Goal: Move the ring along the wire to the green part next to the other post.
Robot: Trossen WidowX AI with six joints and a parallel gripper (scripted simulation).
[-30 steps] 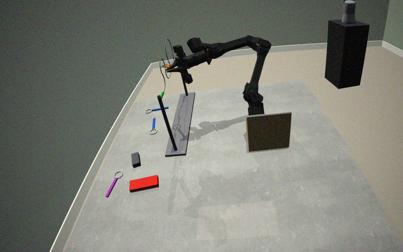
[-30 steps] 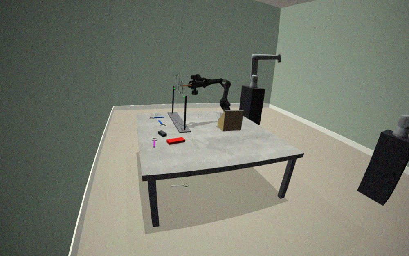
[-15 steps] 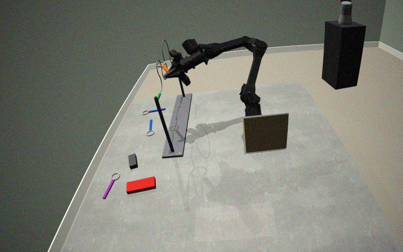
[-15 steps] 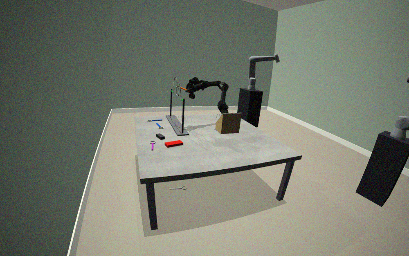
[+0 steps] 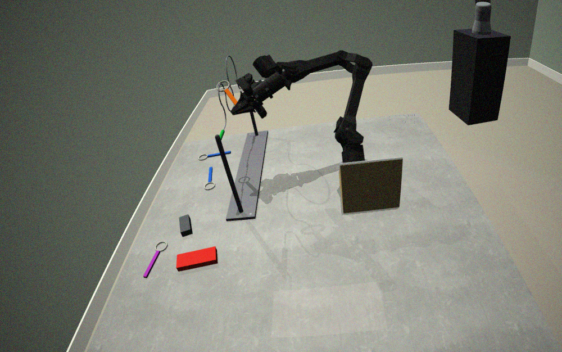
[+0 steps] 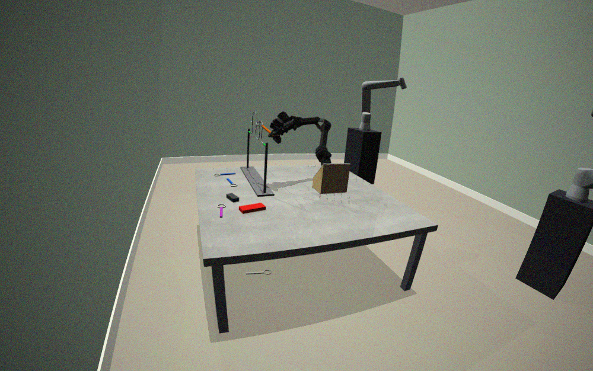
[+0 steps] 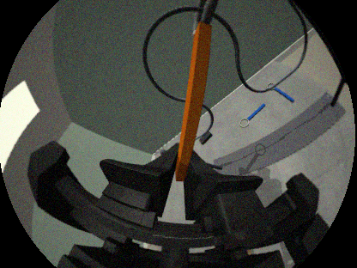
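Observation:
My gripper [image 5: 234, 109] [image 6: 271, 134] [image 7: 181, 146] is shut on the lower end of the orange handle [image 5: 231, 96] [image 6: 265, 129] [image 7: 195, 86]. The handle slants up to the pale ring [image 5: 217, 86], which is around the top of the wire's nearer loop. In the wrist view the ring is nearly edge-on and cut off at the top. I cannot tell whether it touches the grey wire [image 5: 225, 120] [image 7: 145, 51]. The near green part [image 5: 221, 133] [image 6: 264, 144] is by the near post [image 5: 229, 174] [image 6: 265, 170]. The far green part [image 6: 248, 131] is by the far post [image 6: 248, 148].
Both posts stand on a dark base plate [image 5: 260, 145]. Two blue-handled rings [image 5: 218, 154] [image 5: 210, 175], a dark block [image 5: 185, 225], a red block [image 5: 196, 258] and a purple-handled ring [image 5: 152, 264] lie on the table. A tan wedge-shaped box [image 5: 370, 185] [image 6: 335, 178] stands near my arm's base.

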